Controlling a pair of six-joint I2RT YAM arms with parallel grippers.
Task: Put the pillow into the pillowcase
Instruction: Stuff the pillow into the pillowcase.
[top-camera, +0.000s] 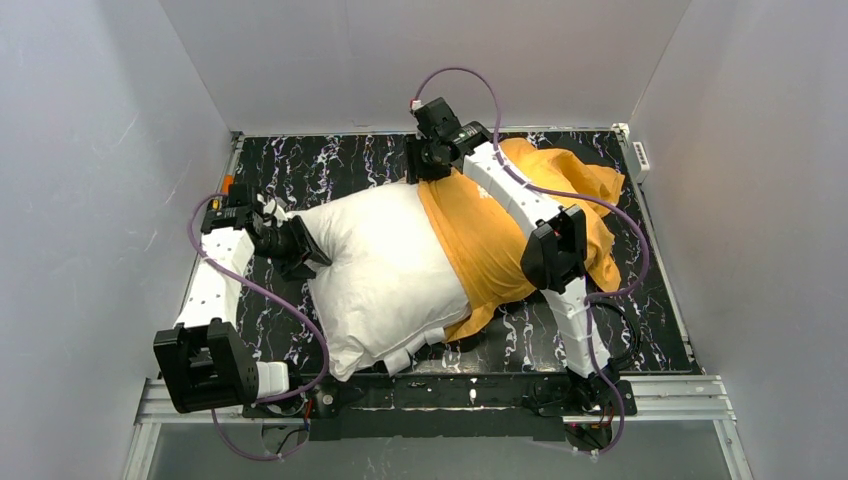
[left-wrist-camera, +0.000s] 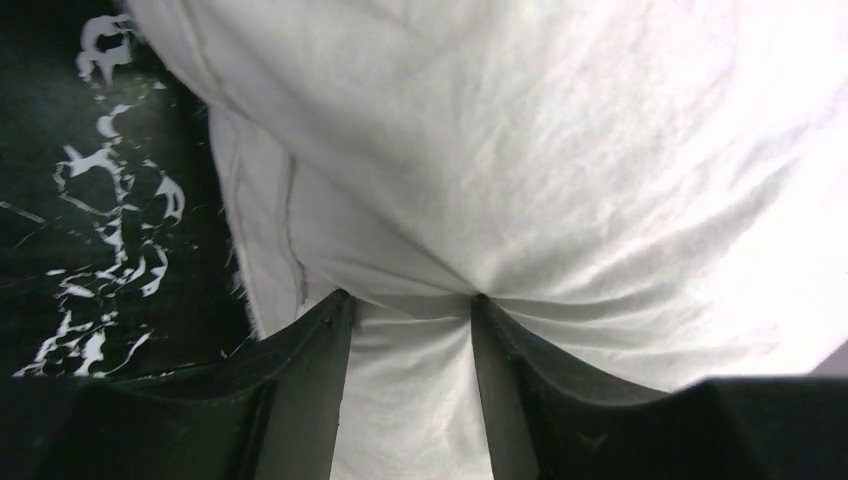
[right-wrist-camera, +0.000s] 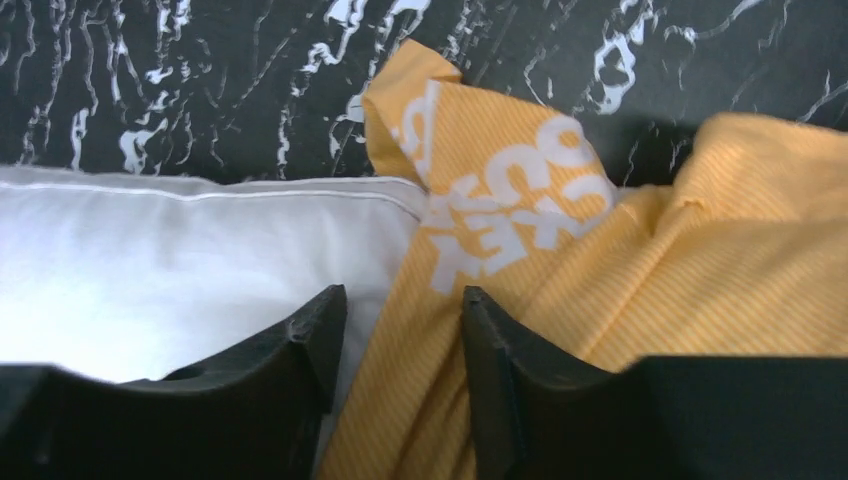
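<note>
The off-white pillow (top-camera: 380, 270) lies across the middle of the table, its right part inside the orange pillowcase (top-camera: 490, 240). My left gripper (top-camera: 305, 252) is at the pillow's left end. In the left wrist view the pillow (left-wrist-camera: 520, 150) fills the frame, and my left gripper (left-wrist-camera: 410, 296) is closing on puckered white fabric between its fingers. My right gripper (top-camera: 428, 170) is at the far edge, where the case's opening meets the pillow. In the right wrist view my right gripper (right-wrist-camera: 403, 292) is closing on the pillowcase (right-wrist-camera: 700, 230) edge with white lettering, beside the pillow (right-wrist-camera: 180, 250).
The table top (top-camera: 330, 165) is black marble with white veins. Grey walls close in the left, back and right. A white power strip (top-camera: 641, 156) lies at the back right corner. A metal rail (top-camera: 450, 395) runs along the front edge.
</note>
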